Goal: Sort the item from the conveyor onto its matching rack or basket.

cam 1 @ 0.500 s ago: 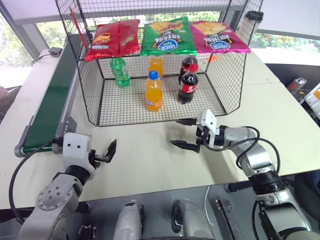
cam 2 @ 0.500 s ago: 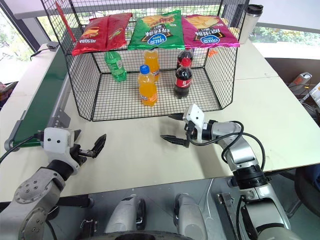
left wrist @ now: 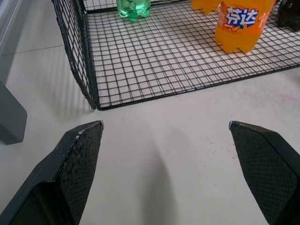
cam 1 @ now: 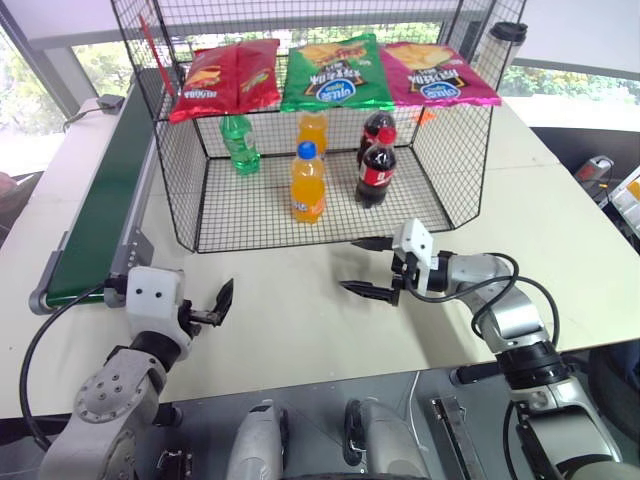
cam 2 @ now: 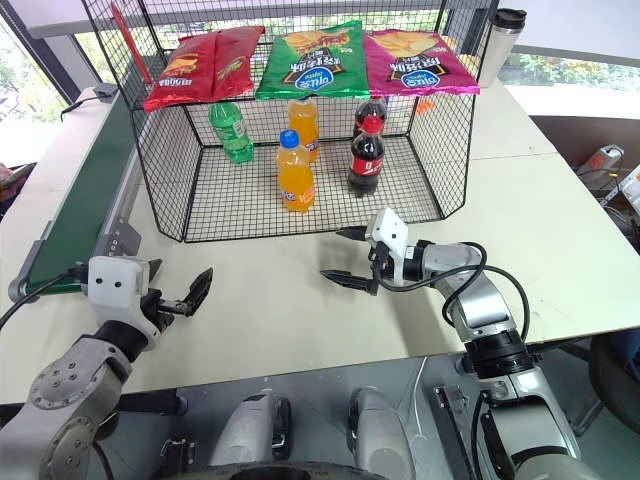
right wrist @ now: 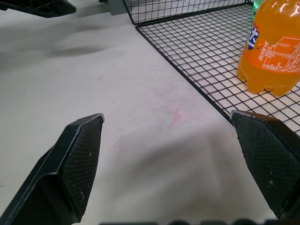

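The item is out of view. The conveyor [cam 1: 98, 205] runs along the table's left side, and the stretch of dark green belt that shows is bare. The black wire-mesh cage [cam 1: 176, 190] stands at the back middle of the table. My left gripper [cam 1: 218, 302] hovers open over the table near the conveyor's rounded end, holding nothing. In front of the cage's open side my right gripper [cam 1: 366, 267] points left, open and empty. In the left wrist view my left gripper [left wrist: 165, 123] faces the cage's front corner. My right gripper [right wrist: 167, 115] hangs over bare tabletop beside the cage floor.
Inside the cage stand a small green bottle [cam 1: 239, 143], two orange soda bottles [cam 1: 307, 183] and two cola bottles [cam 1: 375, 170]. Chip bags [cam 1: 330, 72] lie across its top. A dark-lidded cup [cam 1: 507, 40] stands at the back right.
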`<state>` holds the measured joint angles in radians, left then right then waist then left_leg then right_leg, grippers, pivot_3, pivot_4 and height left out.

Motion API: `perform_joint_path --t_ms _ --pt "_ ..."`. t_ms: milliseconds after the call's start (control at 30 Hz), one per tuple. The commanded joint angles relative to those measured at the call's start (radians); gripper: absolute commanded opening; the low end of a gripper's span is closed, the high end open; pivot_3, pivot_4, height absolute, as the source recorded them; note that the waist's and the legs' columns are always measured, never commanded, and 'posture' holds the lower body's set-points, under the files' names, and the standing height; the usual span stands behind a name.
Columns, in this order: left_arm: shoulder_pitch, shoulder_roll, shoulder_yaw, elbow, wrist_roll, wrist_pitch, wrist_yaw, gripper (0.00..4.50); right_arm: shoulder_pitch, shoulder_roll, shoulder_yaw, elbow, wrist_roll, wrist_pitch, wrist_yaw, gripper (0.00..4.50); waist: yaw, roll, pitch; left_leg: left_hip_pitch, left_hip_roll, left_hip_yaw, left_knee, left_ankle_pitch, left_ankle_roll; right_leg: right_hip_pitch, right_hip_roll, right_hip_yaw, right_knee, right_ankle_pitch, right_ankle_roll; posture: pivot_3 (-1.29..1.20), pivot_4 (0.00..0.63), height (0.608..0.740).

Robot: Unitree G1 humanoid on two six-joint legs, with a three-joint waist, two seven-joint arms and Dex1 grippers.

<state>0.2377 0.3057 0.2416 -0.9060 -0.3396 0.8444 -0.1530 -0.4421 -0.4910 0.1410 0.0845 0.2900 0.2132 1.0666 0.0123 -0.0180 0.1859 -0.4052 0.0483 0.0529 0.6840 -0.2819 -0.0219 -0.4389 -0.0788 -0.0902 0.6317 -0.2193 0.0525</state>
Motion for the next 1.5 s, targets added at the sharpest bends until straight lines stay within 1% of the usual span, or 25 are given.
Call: perform_joint_path --t_ms 33,733,1033,1267,1500 --pt "0.004 0.006 -0.011 -0.02 0.01 -0.014 0.006 4.47 -0.008 0.005 -0.017 -0.028 0.017 -0.007 0.0 4.5 0.0 0.0 0.0 0.0 0.0 0.0 0.0 0.0 0.0 0.0 0.0 0.0 0.0 0.0 0.0 0.0 0.15 0.74" --pt "0.005 0.002 -0.04 -0.024 0.032 -0.01 0.027 4.47 -0.014 0.016 -0.009 -0.035 0.014 -0.001 -0.005 4.5 0.0 0.0 0.0 0.0 0.0 0.0 0.0 0.0 0.0 0.0 0.0 0.0 0.0 0.0 0.0 0.0 0.15 0.74" --pt "0.058 -0.013 -0.016 -0.09 0.033 0.016 0.055 4.47 -0.036 0.024 -0.005 -0.001 0.004 -0.015 0.001 4.5 0.0 0.0 0.0 0.0 0.0 0.0 0.0 0.0 0.0 0.0 0.0 0.0 0.0 0.0 0.0 0.0 0.15 0.74" --pt "0.115 -0.076 0.076 -0.141 -0.01 0.024 0.093 4.47 -0.042 0.036 0.003 0.004 0.008 -0.013 0.013 4.5 0.0 0.0 0.0 0.0 0.0 -0.001 0.0 0.0 0.0 0.0 0.0 0.0 0.0 0.0 0.0 0.0 0.15 0.74" --pt "0.102 -0.063 0.256 -0.132 -0.058 0.042 0.082 4.47 -0.054 0.046 0.01 0.023 0.004 -0.019 0.022 4.5 -0.001 0.0 0.0 0.0 0.0 -0.001 0.0 0.0 0.0 0.0 0.0 0.0 0.0 0.0 0.0 0.0 0.15 0.74"
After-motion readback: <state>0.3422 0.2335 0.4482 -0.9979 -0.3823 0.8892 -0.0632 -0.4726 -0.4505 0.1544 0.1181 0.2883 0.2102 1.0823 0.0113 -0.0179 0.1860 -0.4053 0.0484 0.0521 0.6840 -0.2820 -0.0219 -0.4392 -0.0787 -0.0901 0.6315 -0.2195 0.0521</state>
